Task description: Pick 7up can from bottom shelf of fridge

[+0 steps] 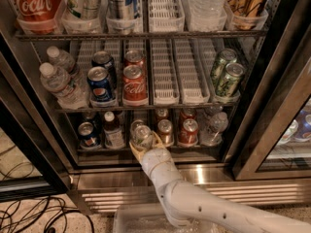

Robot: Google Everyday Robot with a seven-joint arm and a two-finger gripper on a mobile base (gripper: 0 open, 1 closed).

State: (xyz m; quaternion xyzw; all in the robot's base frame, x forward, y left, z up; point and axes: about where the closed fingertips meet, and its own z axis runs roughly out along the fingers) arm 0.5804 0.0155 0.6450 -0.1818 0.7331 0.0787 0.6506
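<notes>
Here, the gripper (144, 141) pinches the 7up can (142, 132) below a Coca-Cola can (134, 85).

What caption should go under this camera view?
Gripper closed around the 7up can on the bottom shelf of the fridge.

One white arm (214, 215) is seen, entering from the lower right corner of the view. It is laid low and nearly level towards the left, then bent sharply at a rounded joint near the bottom centre. From that bend the forearm is angled upward and slightly left. The wrist (156, 163) is a short, ribbed white section, kept in line with the forearm. The gripper (144, 140) is held at the top of the wrist and pointed up and away from the camera. Its tan fingers (159, 141) are set on either side of the 7up can (142, 134) and pressed against it. The can is gripped upright between them.
</notes>
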